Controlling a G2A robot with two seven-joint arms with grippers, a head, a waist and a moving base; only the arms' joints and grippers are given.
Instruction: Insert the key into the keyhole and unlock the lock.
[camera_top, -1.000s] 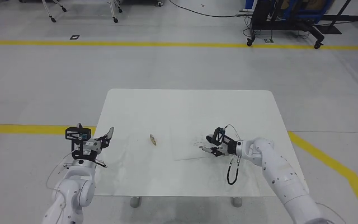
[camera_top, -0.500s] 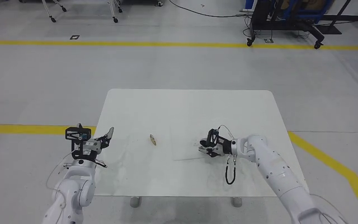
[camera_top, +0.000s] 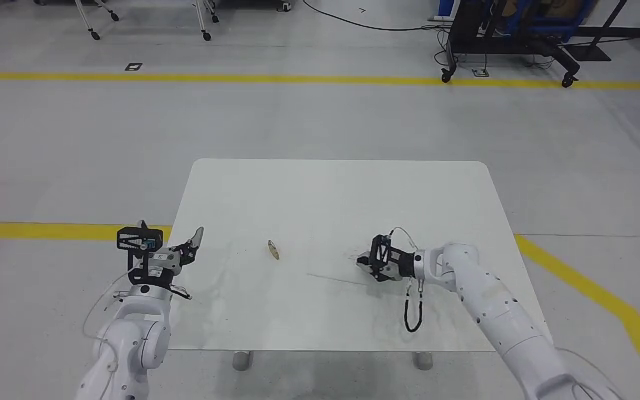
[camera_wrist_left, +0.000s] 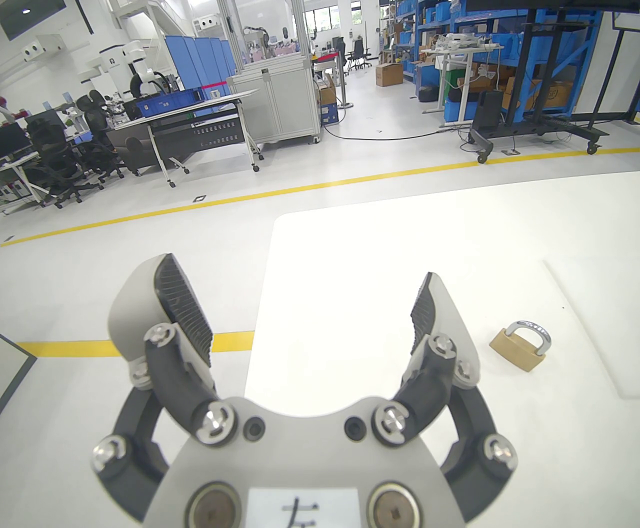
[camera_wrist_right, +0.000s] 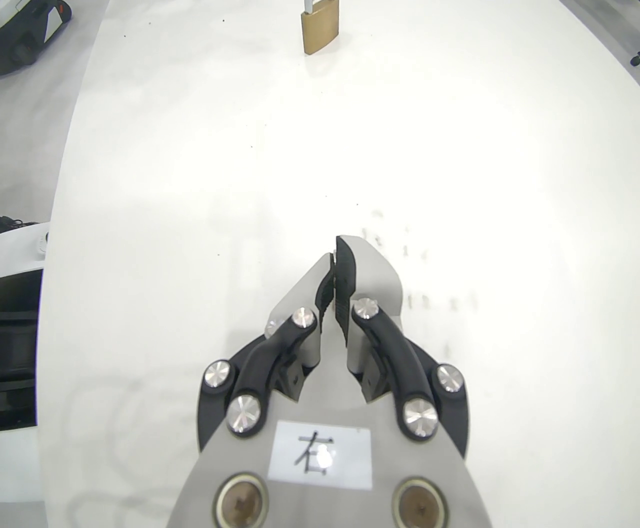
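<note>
The brass padlock (camera_top: 272, 249) (camera_wrist_left: 520, 345) (camera_wrist_right: 320, 30) stands upright on the white table (camera_top: 330, 190). The left gripper (camera_top: 190, 243) (camera_wrist_left: 297, 270) hangs at the table edge on 1 side of the padlock, jaws spread wide and holding nothing. The right gripper (camera_top: 366, 262) (camera_wrist_right: 334, 247) sits low over the table on the padlock's opposite side, farther off. Its jaws are pressed together, and whether anything is pinched between them cannot be told.

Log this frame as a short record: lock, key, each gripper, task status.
lock: brass padlock standing upright on the white table, shackle looks closed, nothing touching it
left gripper: open, empty, at the table's edge, apart from the padlock
right gripper: shut, low over the table, pointing toward the padlock, well apart from it
key: cannot tell whether the right gripper holds it
status: key not yet inserted
</note>
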